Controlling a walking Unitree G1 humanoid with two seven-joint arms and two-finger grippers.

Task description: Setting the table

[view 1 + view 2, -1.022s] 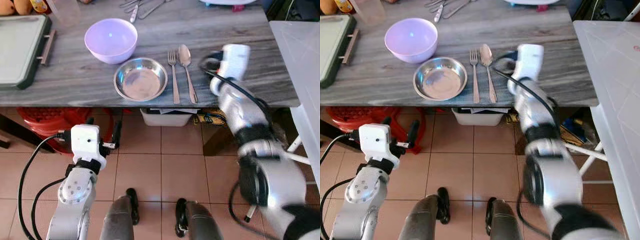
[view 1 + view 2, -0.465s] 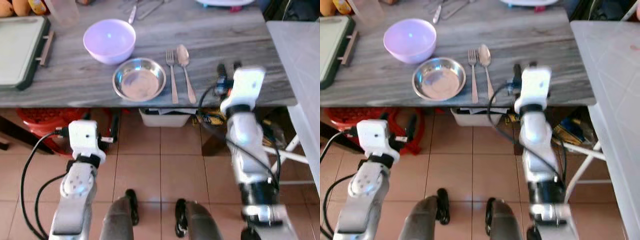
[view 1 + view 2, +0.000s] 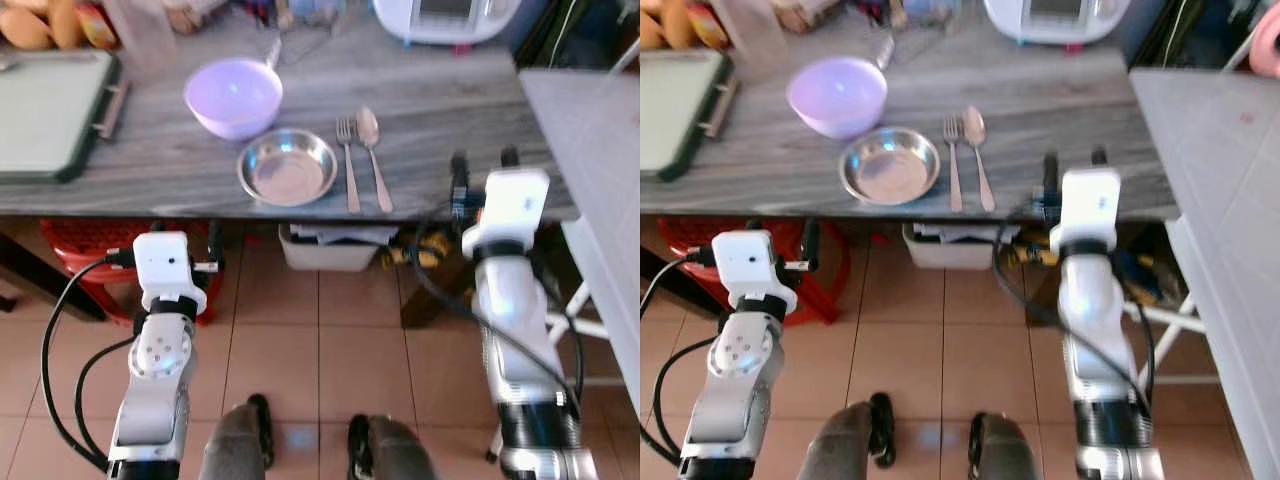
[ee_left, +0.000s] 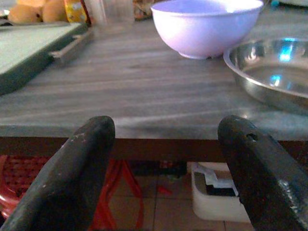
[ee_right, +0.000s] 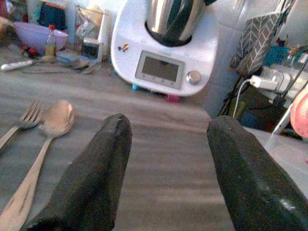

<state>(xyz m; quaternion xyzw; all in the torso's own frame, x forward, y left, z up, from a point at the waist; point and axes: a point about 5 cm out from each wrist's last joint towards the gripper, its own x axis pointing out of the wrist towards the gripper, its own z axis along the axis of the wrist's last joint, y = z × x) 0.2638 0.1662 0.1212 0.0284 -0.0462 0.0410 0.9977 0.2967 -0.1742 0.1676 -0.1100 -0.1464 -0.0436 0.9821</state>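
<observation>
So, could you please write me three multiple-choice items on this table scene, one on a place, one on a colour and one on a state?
1. Where does the spoon lie?
A. inside the bowl
B. just right of the fork
C. on the tray

2. What colour is the bowl?
A. lilac
B. green
C. red

3. How do the right gripper's fingers stand?
A. shut on the spoon
B. shut on nothing
C. open, holding nothing

Answers: 1 B, since the fork and spoon lie side by side to the right of the steel dish. 2 A, since the bowl behind the dish is pale purple. 3 C, since the right wrist view shows both fingers apart with bare table between them.
</observation>
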